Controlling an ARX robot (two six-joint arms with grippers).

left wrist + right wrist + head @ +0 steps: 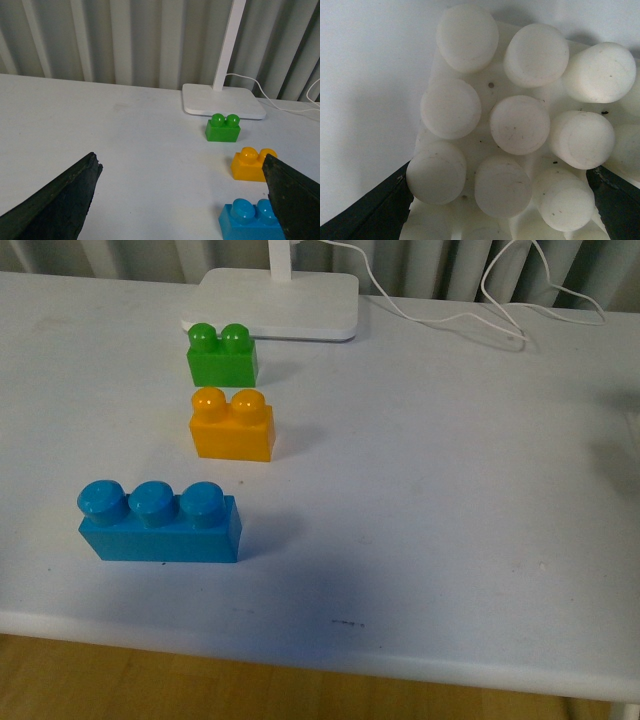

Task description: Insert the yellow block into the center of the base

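The right claw [500, 200] looked clenched on the base [520, 125], the left claw [181, 165] released and empty. The yellow block [232, 430] stood on the tabletop [450, 490] between a green brick [222, 358] and a blue brick [160, 525]; a wide approach could have knocked either neighbour.

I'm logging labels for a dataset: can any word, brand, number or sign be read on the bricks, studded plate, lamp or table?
None can be read: the yellow block, green brick, blue brick, base, lamp foot and table show no print.
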